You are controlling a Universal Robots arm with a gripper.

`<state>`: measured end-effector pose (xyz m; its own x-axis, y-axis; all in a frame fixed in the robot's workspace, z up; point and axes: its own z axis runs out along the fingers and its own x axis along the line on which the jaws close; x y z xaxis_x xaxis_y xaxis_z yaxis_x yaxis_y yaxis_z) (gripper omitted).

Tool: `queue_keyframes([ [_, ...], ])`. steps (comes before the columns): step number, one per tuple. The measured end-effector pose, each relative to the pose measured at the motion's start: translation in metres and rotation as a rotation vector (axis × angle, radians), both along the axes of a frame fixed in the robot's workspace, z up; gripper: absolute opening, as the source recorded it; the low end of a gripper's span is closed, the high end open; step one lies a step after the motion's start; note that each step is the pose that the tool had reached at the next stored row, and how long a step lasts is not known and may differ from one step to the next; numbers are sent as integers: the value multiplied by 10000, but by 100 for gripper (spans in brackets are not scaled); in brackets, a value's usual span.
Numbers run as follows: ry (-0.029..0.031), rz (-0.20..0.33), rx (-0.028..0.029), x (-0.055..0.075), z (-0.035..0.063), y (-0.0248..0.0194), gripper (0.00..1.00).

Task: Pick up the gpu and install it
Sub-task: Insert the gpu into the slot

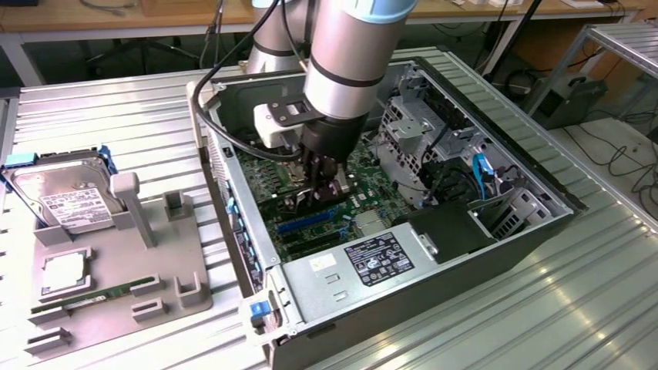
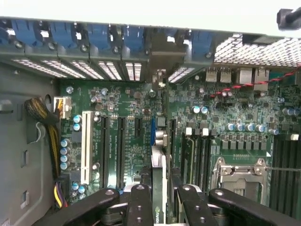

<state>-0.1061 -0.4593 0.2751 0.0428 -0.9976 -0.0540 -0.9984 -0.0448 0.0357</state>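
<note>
The gpu [image 2: 159, 188] is standing on edge between my fingers [image 2: 140, 205], hanging over the green motherboard [image 2: 131, 136] above its long slots — its bracket end is pointing toward the case's rear slot openings [image 2: 117, 69]. My gripper [image 1: 320, 185] is clamping the card from both sides, reaching down inside the open computer case [image 1: 514, 239]. On the exterior view's left, a grey holder tray [image 1: 154, 285] is sitting on the table, carrying the hard drive [image 1: 62, 196] and a RAM stick [image 1: 88, 301] — well apart from the case.
</note>
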Motion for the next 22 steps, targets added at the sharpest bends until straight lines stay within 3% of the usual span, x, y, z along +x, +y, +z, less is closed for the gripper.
queue_keyframes([
  [3,0,-12,-40,-2,-2,-1,26],
  [4,0,-37,-84,-3,-5,0,26],
  [6,1,-61,-279,-4,-4,-1,26],
  [7,-1,-66,-309,-3,-6,-1,26],
  [22,8,-555,-305,9,-9,-1,26],
])
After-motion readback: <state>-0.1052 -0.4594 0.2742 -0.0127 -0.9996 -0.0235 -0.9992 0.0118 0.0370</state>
